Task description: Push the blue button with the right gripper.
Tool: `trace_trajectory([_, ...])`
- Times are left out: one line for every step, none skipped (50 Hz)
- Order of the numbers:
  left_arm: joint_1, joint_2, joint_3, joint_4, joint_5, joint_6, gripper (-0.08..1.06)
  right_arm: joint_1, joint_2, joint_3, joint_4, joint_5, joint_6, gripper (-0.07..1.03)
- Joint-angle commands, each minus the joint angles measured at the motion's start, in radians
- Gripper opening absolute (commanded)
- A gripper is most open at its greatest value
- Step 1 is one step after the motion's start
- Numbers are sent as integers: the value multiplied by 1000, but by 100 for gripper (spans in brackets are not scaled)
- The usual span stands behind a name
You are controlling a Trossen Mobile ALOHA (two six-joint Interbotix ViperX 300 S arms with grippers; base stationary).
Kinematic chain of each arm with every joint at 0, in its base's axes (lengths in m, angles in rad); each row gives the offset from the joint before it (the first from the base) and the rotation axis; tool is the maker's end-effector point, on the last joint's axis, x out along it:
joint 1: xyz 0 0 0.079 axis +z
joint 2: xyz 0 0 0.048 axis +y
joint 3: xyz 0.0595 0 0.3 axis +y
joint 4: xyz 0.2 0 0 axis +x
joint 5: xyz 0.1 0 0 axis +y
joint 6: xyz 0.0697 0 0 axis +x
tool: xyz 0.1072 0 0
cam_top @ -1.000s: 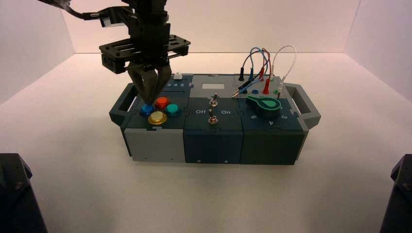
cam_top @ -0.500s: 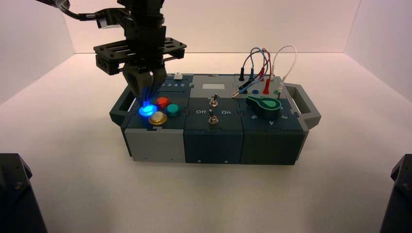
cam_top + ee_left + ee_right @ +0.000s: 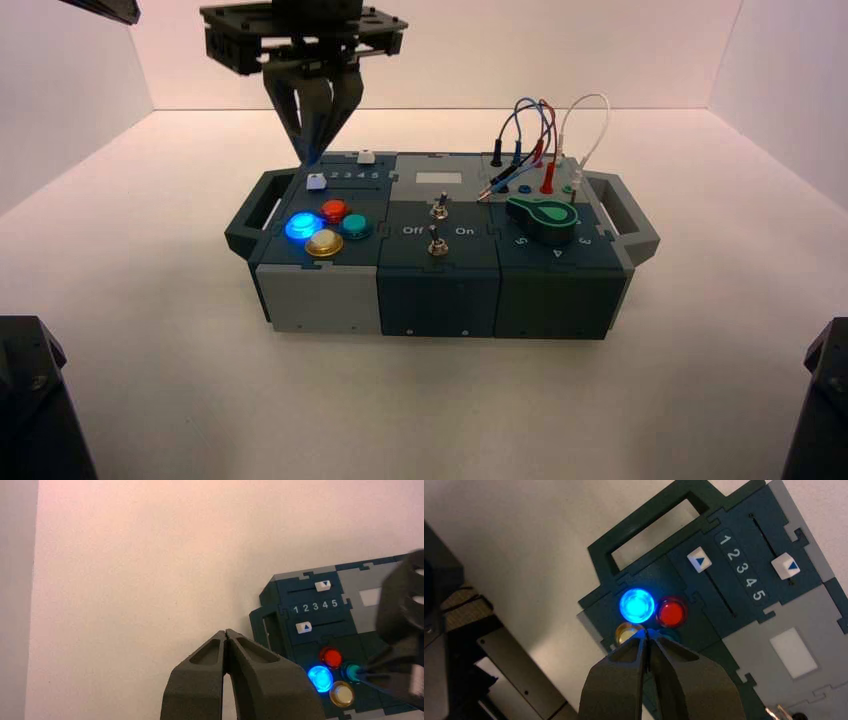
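The blue button [image 3: 300, 226] glows bright blue at the left end of the box, beside the red, yellow and teal buttons. It also shows lit in the right wrist view [image 3: 636, 605] and in the left wrist view [image 3: 320, 678]. My right gripper [image 3: 312, 160] hangs shut and empty a little above the box's back left part, clear of the button; its tips [image 3: 647, 632] meet in a point. My left gripper [image 3: 227, 632] is shut and empty, off to the left of the box over bare table.
Red [image 3: 334, 210], yellow [image 3: 324, 243] and teal [image 3: 354, 226] buttons crowd the blue one. Two white slider caps [image 3: 699, 560] flank the 1-5 scale. Toggle switches [image 3: 437, 240], a green knob [image 3: 542, 217] and wires [image 3: 540, 130] lie to the right. Black blocks [image 3: 30, 400] fill the front corners.
My right gripper pressed down on the blue button, which lit up, then rose straight up and slightly back. The button stays lit.
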Motion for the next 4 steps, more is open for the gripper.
trace_trajectory([12,8,-14,2,-9,5,-3,3,-35,6,5,11,-2,-2])
trace_trajectory([14,9,-14,2,-9,6,-3,3,-35,9,5,11,-2,-2])
trace_trajectory([15,9,-15,2,-9,6,-3,3,-35,14,6,11,-2,-2])
trace_trajectory([17,9,-15,2,-9,6,-3,2,-37,15,6,11,-2,-2])
